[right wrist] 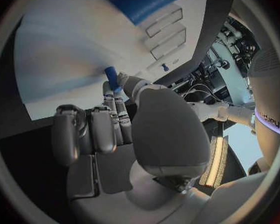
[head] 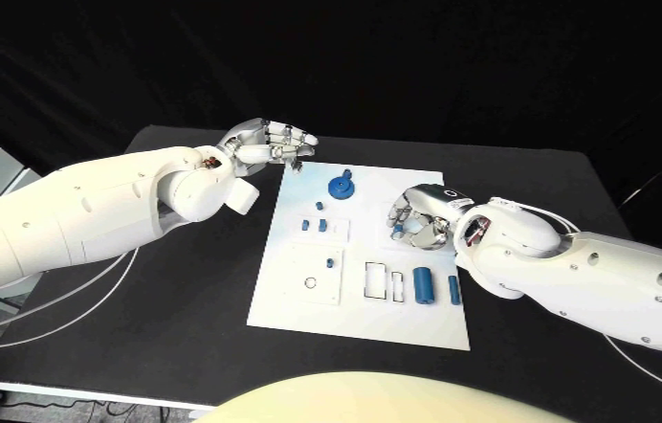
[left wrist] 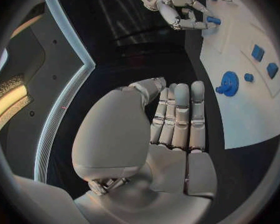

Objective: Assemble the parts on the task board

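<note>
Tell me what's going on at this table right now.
A two-armed robot is assembling small blue parts on a white task board. Its right hand is over the middle of the board, its fingers pinching a small blue peg. The left hand hovers off the board's far left corner, fingers together and holding nothing. A blue gear and several other blue pieces lie on the board.

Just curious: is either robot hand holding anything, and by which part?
The right hand pinches a small blue cylindrical peg by one end; the left hand holds nothing.
</note>
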You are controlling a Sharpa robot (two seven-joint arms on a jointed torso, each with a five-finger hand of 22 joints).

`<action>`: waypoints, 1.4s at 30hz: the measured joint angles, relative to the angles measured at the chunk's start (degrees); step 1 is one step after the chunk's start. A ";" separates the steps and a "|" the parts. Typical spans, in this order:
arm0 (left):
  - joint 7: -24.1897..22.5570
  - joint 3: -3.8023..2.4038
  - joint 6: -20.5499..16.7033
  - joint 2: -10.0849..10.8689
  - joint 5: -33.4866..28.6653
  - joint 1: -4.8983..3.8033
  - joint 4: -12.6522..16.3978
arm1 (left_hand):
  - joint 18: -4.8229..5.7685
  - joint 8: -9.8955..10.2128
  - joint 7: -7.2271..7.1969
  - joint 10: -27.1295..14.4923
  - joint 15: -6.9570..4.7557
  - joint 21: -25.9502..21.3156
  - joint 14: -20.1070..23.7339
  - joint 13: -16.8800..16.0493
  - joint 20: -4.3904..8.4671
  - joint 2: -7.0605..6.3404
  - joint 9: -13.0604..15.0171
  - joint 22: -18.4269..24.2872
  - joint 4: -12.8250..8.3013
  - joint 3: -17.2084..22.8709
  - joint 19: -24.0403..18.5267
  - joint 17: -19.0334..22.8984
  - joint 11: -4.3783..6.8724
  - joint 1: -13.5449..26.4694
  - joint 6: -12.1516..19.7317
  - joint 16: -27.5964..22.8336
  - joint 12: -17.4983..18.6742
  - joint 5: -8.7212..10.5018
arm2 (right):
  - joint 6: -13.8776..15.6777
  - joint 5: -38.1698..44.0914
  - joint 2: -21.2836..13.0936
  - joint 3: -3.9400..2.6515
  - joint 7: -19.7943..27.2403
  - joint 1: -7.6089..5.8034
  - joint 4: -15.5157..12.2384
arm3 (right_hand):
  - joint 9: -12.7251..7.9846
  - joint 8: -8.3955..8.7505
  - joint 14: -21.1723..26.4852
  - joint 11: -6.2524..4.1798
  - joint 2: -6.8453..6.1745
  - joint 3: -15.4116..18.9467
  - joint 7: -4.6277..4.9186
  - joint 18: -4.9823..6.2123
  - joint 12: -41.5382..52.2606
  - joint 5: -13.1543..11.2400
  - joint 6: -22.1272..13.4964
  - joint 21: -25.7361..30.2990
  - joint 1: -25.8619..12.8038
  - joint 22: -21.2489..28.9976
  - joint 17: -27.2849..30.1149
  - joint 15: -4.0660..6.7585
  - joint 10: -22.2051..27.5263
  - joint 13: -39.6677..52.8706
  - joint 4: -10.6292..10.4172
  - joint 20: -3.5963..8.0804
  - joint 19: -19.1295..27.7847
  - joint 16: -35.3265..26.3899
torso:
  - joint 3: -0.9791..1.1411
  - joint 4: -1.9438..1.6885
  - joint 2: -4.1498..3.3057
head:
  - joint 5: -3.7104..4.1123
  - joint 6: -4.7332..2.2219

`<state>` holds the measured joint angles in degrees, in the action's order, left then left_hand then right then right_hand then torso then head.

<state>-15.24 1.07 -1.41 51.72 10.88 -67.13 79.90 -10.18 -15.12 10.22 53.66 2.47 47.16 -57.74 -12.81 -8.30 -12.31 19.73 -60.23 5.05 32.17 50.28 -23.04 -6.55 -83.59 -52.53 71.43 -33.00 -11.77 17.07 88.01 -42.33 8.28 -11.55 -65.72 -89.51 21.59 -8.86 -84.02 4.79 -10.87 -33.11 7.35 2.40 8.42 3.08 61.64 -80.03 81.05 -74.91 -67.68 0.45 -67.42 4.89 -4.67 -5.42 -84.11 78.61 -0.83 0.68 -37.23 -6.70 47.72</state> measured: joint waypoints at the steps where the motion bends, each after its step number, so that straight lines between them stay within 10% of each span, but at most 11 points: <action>1: 0.01 0.00 0.00 0.00 0.00 0.00 0.00 | 0.00 0.00 0.00 0.00 0.00 0.00 0.00 0.00 0.00 0.00 0.00 0.00 0.00 0.00 0.00 0.00 0.00 0.00 0.00 0.00 0.00 0.00 | 0.06 0.16 0.01 0.00 -0.08 0.00 -0.04 | 0.09 -0.01 0.00 0.13 0.10 -0.28 -0.06 -0.11 0.01 -0.02 0.06 -0.16 0.01 0.00 0.00 0.00 -0.13 0.04 0.19 0.01 0.01 0.00 | 0.00 0.00 0.00 | 0.00 0.03; 10: 0.12 0.00 0.00 0.00 -0.01 0.00 -0.02 | 0.00 0.00 0.00 0.00 0.00 0.00 0.00 0.00 0.00 0.23 -0.01 0.00 0.00 0.00 0.00 0.00 0.00 0.23 0.00 0.00 0.00 0.00 | 1.58 1.61 -0.08 0.16 -0.69 0.26 -0.64 | 1.36 -1.25 -0.11 2.01 0.78 -2.17 -0.76 -0.26 0.44 0.17 1.37 -3.02 -0.07 0.00 0.00 1.12 -2.00 0.03 2.42 1.03 0.00 0.23 | 0.02 0.03 -0.01 | 0.01 0.16; 34: 0.22 0.00 0.01 -0.26 -0.02 0.03 -0.19 | 0.00 0.00 0.21 0.00 0.00 0.00 0.00 -0.01 0.00 0.23 -0.02 -0.01 0.00 0.00 0.00 0.02 0.00 0.23 0.21 0.00 0.00 0.00 | 7.13 2.29 -2.88 -0.82 -0.65 -1.86 -9.91 | 1.95 -1.78 0.09 2.47 0.85 -2.16 -0.92 -0.26 0.44 0.10 1.94 -4.23 -0.14 -0.04 -0.06 1.30 -2.40 0.03 2.56 1.23 0.21 0.44 | -0.01 0.07 0.10 | -0.16 0.02; 42: 0.19 0.00 0.00 -0.71 -0.04 0.10 -0.26 | 0.00 0.00 0.01 0.00 0.00 -0.29 0.00 0.05 0.00 0.23 -0.02 0.11 0.00 0.00 0.00 -0.07 0.00 0.23 0.41 0.00 -0.25 0.00 | 8.78 2.06 3.86 -0.75 0.68 1.22 -10.75 | 2.01 -1.78 0.09 2.47 0.85 -2.15 -0.92 -0.25 0.44 -0.01 1.94 -4.22 -0.14 -0.03 -0.01 1.29 -2.40 0.03 2.56 1.22 0.21 0.44 | 0.03 0.07 0.03 | -1.05 -0.08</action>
<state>-15.06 1.07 -1.41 51.01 10.84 -67.03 79.64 -10.18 -15.12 10.23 53.66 2.47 46.87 -57.74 -12.76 -8.30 -12.08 19.71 -60.13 5.05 32.17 50.28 -23.11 -6.55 -83.36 -52.12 71.43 -33.25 -11.77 25.85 90.07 -38.47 7.52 -10.87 -64.50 -100.26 23.60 -10.64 -83.94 7.26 -10.02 -35.26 6.43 2.15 8.86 3.06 63.59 -84.26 80.92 -74.94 -67.70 1.74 -69.82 4.92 -2.11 -4.20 -83.91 79.05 -0.80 0.74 -37.21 -7.75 47.64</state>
